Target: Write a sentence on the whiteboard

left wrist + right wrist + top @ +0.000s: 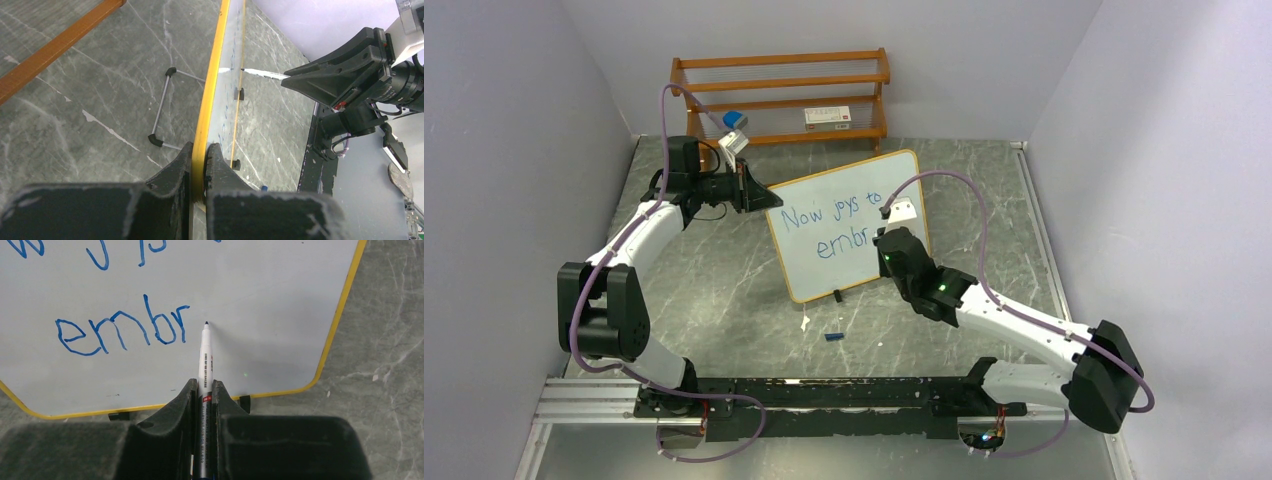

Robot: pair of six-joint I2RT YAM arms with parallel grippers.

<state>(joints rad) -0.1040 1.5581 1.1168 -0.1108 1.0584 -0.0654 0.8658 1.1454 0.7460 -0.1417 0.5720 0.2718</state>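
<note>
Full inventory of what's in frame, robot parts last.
whiteboard: 1, white with yellow-orange frame, standing mid-table
writing: blue, two rows on whiteboard, "Now joys to" over "embr"
marker: 1, white, tip at whiteboard right of "embr"
cap-like piece: 1, blue, table in front of whiteboard
shelf rack: 1, brown wood, back wall
box: 1, white, on shelf rack
table: 1, grey marbled
left gripper: black, shut on whiteboard's edge
right gripper: black, shut on marker
</note>
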